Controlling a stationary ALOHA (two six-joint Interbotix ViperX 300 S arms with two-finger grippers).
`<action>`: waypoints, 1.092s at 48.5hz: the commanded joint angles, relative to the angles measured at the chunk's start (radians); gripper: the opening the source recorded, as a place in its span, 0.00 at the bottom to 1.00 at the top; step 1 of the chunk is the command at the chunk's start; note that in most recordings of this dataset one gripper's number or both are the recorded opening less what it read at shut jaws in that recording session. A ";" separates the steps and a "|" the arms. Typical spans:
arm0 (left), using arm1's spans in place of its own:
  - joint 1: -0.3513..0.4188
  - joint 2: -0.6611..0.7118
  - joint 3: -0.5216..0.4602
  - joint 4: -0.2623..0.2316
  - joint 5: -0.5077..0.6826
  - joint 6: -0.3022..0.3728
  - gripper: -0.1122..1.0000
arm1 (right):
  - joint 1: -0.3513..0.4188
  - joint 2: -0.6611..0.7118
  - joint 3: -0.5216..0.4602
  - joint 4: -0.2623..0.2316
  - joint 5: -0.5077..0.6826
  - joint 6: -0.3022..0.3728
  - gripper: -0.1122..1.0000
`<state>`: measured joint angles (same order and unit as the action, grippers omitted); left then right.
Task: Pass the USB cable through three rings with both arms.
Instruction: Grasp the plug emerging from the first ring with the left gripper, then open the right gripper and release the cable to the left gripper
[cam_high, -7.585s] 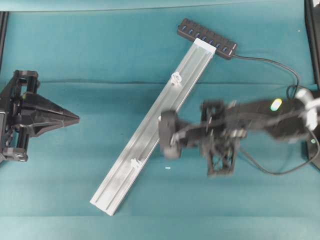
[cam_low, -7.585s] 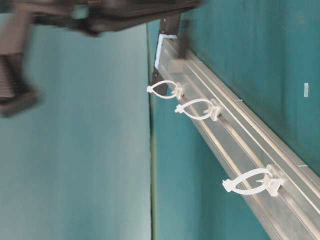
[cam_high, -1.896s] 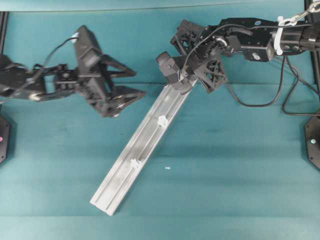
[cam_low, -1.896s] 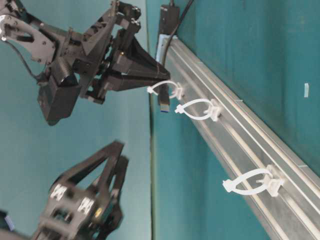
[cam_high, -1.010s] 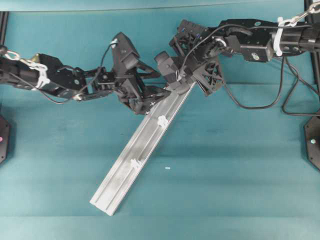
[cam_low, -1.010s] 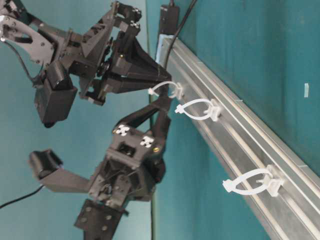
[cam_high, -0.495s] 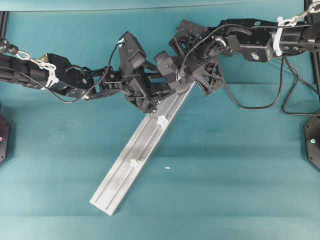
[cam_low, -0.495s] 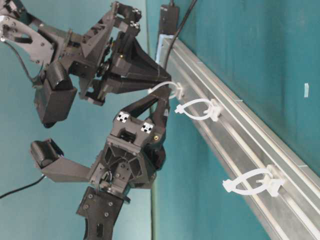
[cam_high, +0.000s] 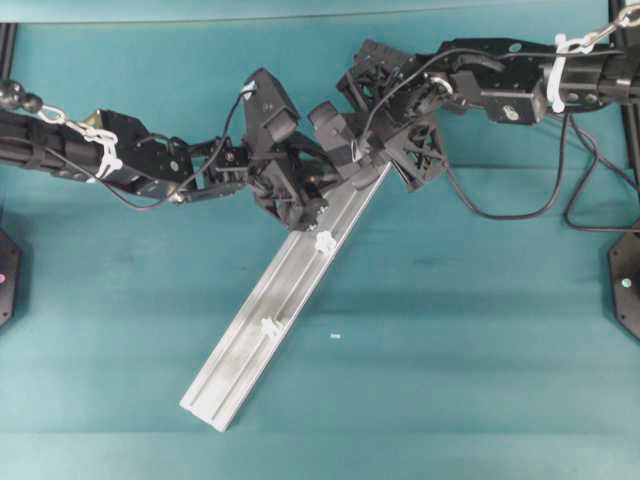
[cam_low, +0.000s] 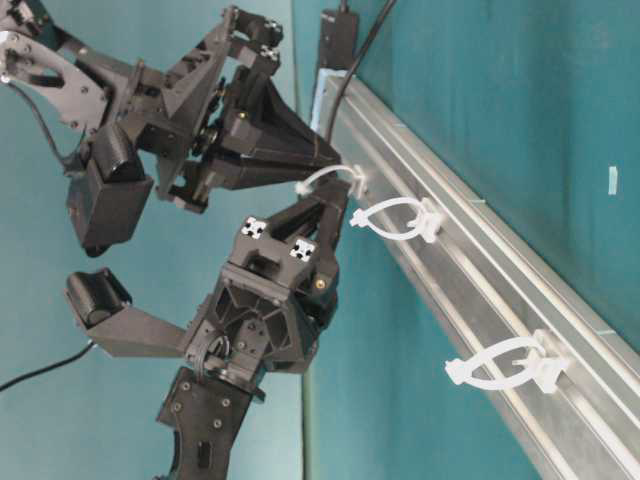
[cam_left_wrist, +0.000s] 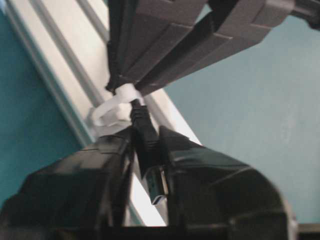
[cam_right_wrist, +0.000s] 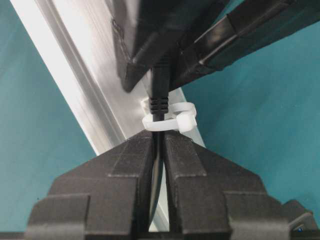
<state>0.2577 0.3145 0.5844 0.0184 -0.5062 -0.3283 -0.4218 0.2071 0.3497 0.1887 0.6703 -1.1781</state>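
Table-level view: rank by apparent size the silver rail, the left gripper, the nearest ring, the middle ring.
1. Silver rail, longest, running out of the picture.
2. Left gripper with its hand.
3. Nearest ring.
4. Middle ring.
The nearest ring only looks bigger because it is closer to the camera; both may be alike.

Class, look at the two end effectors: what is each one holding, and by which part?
Both hold the USB cable. The left end effector pinches the plug past the first ring; the right end effector pinches the cord before it.
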 joint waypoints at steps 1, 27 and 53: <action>-0.011 -0.006 -0.006 0.002 0.003 0.002 0.22 | 0.006 -0.005 -0.009 0.003 -0.009 -0.002 0.19; -0.011 -0.006 -0.006 0.002 0.009 -0.011 0.19 | 0.015 -0.005 -0.012 0.012 0.003 0.124 0.19; -0.015 -0.025 0.002 0.002 0.058 -0.054 0.19 | 0.008 -0.061 0.043 0.011 0.012 0.334 0.93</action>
<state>0.2516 0.3129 0.5906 0.0169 -0.4510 -0.3804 -0.4157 0.1779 0.3850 0.1963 0.6872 -0.8790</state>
